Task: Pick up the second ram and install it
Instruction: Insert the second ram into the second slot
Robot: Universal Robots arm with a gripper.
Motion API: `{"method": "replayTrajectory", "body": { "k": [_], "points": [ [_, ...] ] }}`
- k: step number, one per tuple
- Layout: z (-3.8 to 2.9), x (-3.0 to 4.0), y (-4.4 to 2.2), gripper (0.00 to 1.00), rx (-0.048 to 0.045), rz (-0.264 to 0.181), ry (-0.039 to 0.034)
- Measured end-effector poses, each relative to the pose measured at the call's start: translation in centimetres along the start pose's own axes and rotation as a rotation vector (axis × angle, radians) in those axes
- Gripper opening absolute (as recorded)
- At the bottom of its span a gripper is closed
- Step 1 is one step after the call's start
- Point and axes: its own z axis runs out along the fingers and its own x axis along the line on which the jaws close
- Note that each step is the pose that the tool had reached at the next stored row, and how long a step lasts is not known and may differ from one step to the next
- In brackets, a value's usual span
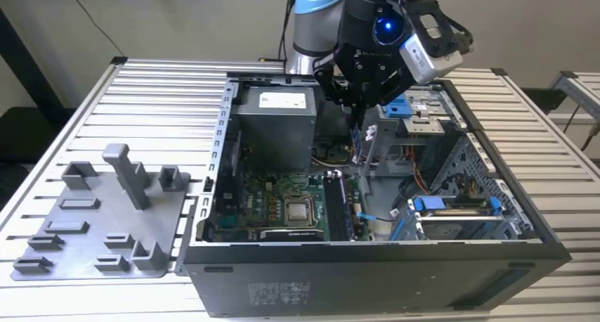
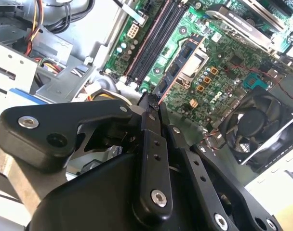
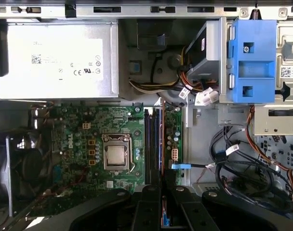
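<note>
My gripper (image 1: 356, 100) hangs over the open computer case (image 1: 375, 266), shut on the second ram (image 1: 358, 131), a thin dark stick pointing down from the fingertips. In the first wrist view the second ram (image 3: 162, 144) shows edge-on as a narrow line running out from the gripper (image 3: 162, 190), just beside the long black memory slots (image 3: 151, 144) on the green motherboard (image 3: 88, 130). In the second wrist view the gripper (image 2: 153, 103) pinches one end of the second ram (image 2: 178, 67), which stays above the board, apart from the slots (image 2: 151, 43).
A grey plastic tray (image 1: 94, 223) with upright posts lies on the slatted table at the exterior view's left. Inside the case are the power supply (image 1: 272, 125), a drive cage with blue clips (image 3: 252, 57), loose cables (image 3: 233, 159) and a fan (image 2: 252, 125).
</note>
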Motion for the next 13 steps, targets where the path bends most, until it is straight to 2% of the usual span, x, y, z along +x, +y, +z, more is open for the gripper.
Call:
{"method": "replayTrajectory", "body": {
  "k": [13],
  "points": [
    [0.0,0.0,0.0,0.14,-0.0058,0.0,0.0002]
  ]
}}
